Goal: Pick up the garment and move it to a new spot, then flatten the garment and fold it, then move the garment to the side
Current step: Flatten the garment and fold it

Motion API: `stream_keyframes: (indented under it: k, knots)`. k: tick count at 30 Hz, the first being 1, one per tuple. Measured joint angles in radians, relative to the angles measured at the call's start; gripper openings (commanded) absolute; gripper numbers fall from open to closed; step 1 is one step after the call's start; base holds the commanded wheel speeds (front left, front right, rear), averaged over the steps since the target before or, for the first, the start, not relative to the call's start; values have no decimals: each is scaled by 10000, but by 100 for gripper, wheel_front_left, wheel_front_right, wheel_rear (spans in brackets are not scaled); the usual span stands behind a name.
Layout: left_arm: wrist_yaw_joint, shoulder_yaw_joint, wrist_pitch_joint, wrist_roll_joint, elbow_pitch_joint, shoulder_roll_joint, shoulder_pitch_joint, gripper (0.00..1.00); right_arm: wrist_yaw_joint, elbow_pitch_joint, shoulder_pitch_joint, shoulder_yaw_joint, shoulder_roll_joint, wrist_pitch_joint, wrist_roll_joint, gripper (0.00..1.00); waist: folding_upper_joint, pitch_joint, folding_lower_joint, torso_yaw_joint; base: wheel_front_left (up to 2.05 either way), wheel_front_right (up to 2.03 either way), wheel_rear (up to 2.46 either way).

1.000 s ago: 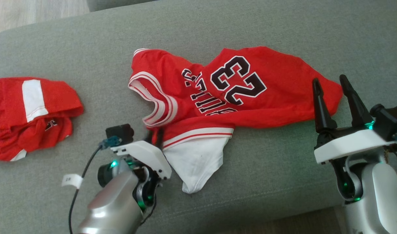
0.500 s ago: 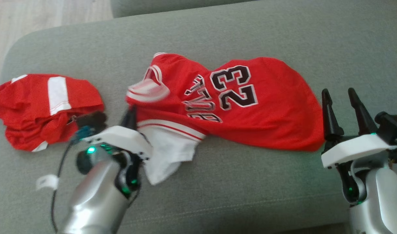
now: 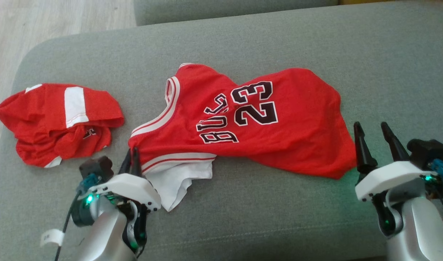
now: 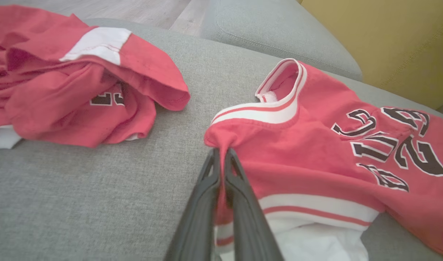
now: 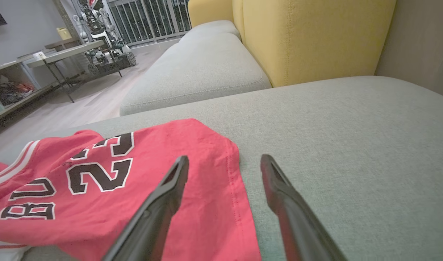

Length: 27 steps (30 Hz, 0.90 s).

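Grey woven upholstery covered the wide sofa cushion (image 3: 243, 40) that carried everything, with pale wooden floor (image 3: 62, 18) beyond its far left corner and a yellow backrest (image 5: 308, 36) rising behind it in the right wrist view. A red jersey (image 3: 279, 130) lay lengthwise across the middle of the cushion, front up. Its black "23" and block lettering were readable, and its white-striped neck and armholes pointed toward the robot's left. At its near left end the fabric was folded over, showing a white underside (image 3: 174, 181) that spilled toward the robot.

The left jaws were pressed fully together on a pinch of red cloth at the jersey's near left corner, just beside the striped armhole trim. In the left wrist view the two dark left fingers (image 4: 207, 188) met with the fabric bunched at their tips.

The right jaws stood wide apart and held nothing. They sat at the jersey's right end, where one of the right fingers (image 5: 163, 195) lay over the hem and the other over bare cushion. Whether they touched the cloth could not be told.

A second red garment (image 3: 62, 123) with white panels lay crumpled at the cushion's left end, near the jersey but apart from it.
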Motion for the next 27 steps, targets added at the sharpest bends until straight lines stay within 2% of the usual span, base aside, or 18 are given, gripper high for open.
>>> stream_keyframes:
  k: [1, 5, 9, 17, 21, 27]
  knots:
    - [40, 27, -2, 77, 23, -31, 19, 100, 0, 79, 3, -61, 0, -8, -42, 100, 0, -24, 0, 0, 0, 0, 0]
    - [2, 255, 0, 326, -307, -155, 128, 100, 0, 368, 45, -163, 0, -173, -8, 100, 0, -191, 0, -10, 0, 0, 0]
    - [-453, 466, -2, 694, -1409, -303, 808, 100, 0, 633, 467, -159, 2, -451, 278, 100, 0, -457, 0, -27, 0, 0, 0]
    - [-849, 383, -2, 1081, -2865, -364, 2559, 100, 0, 1400, 1284, -65, 10, -838, 633, 100, 0, -674, 0, 42, 0, 0, 0]
    - [-909, 203, -2, 1087, -3005, -364, 2914, 100, 0, 1755, 1217, -79, 10, -982, 897, 100, 0, -689, 0, 78, 0, 0, 0]
    - [-830, -113, -2, 1087, -3074, -364, 2906, 100, 0, 3091, 603, -84, 10, -1181, 1850, 100, 0, -626, 0, 233, 0, 0, 0]
